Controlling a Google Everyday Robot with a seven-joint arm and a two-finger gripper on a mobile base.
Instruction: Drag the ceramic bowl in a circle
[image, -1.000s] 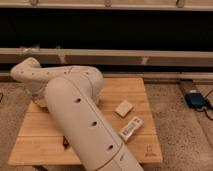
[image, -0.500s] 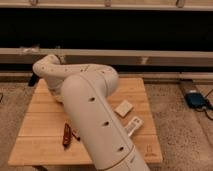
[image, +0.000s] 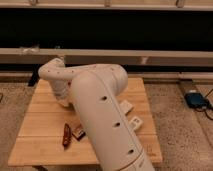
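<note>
The orange-red ceramic bowl is not visible; my own white arm (image: 100, 115) covers the middle of the wooden table (image: 45, 115). The arm rises from the lower right, bends at the elbow and reaches left, then drops toward the table's left-middle part. My gripper (image: 64, 103) is at the end of that drop, low over the table and mostly hidden behind the thick arm link.
A dark red elongated item (image: 66, 135) and a small brown item (image: 78, 132) lie near the table's front left. Two white flat items (image: 126, 106) (image: 135, 121) lie right of the arm. A blue object (image: 195, 99) sits on the floor at right. A dark wall with ledges runs behind.
My arm has swung to the right across the table, uncovering the front-left part, where the dark red item now shows. The white items have not moved.
</note>
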